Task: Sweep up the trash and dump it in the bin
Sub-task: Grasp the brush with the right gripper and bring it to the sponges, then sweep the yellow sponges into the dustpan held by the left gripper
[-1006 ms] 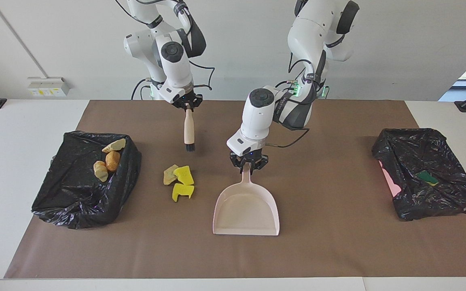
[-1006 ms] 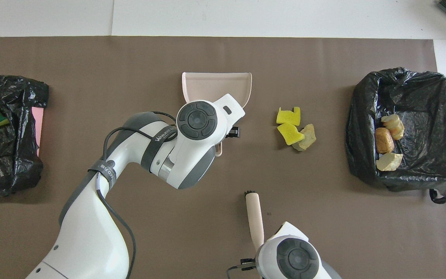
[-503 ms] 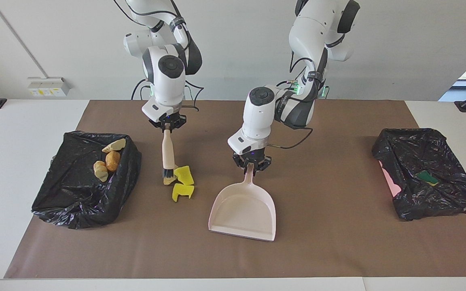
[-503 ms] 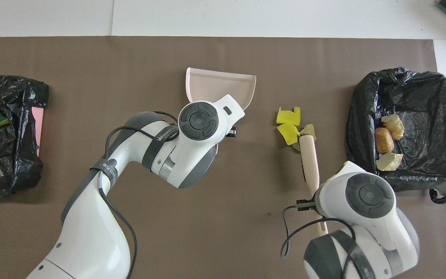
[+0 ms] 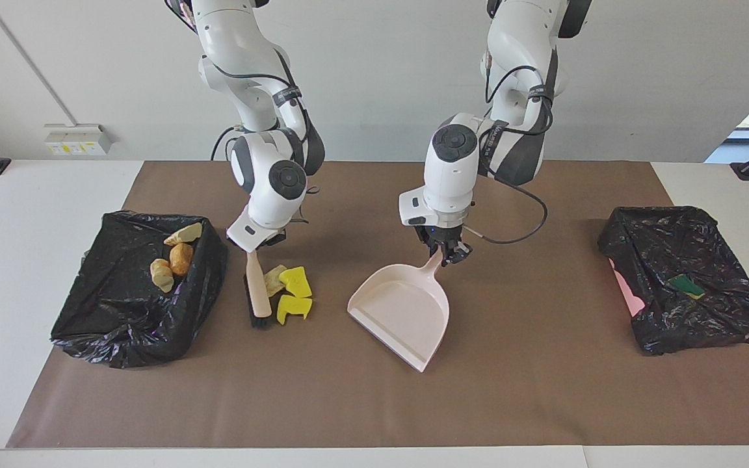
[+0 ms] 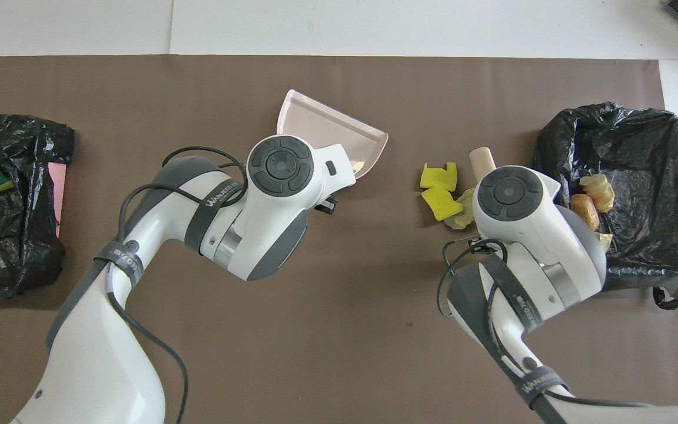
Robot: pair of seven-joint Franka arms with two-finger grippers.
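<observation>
On the brown mat (image 5: 511, 390) that covers the surface, the right gripper (image 5: 259, 246) has its jaws clamped on the wooden handle of a small brush (image 5: 257, 294). The brush leans down with its dark bristles on the mat, between the black-lined bin (image 5: 121, 325) at the right arm's end and a little heap of trash just beside it. That heap is two yellow sponge scraps (image 5: 296, 281) and one tan chunk (image 5: 274, 279), touching one another; the brush handle lies against the tan chunk.

Toward the middle of the mat, the left gripper (image 5: 445, 253) has its jaws shut on the handle of the pink dustpan (image 5: 404, 309). The pan is slanted, its open mouth turned toward the heap, with a clear strip of mat between them. From here I cannot tell whether its lip touches the mat.

Three more tan-orange chunks (image 5: 181, 258) lie inside the bin at the right arm's end, against the wall nearest the brush. A second black-lined bin (image 5: 725, 325) sits at the left arm's end, well apart from everything else, with a green-and-yellow sponge piece (image 5: 686, 285) in it.
</observation>
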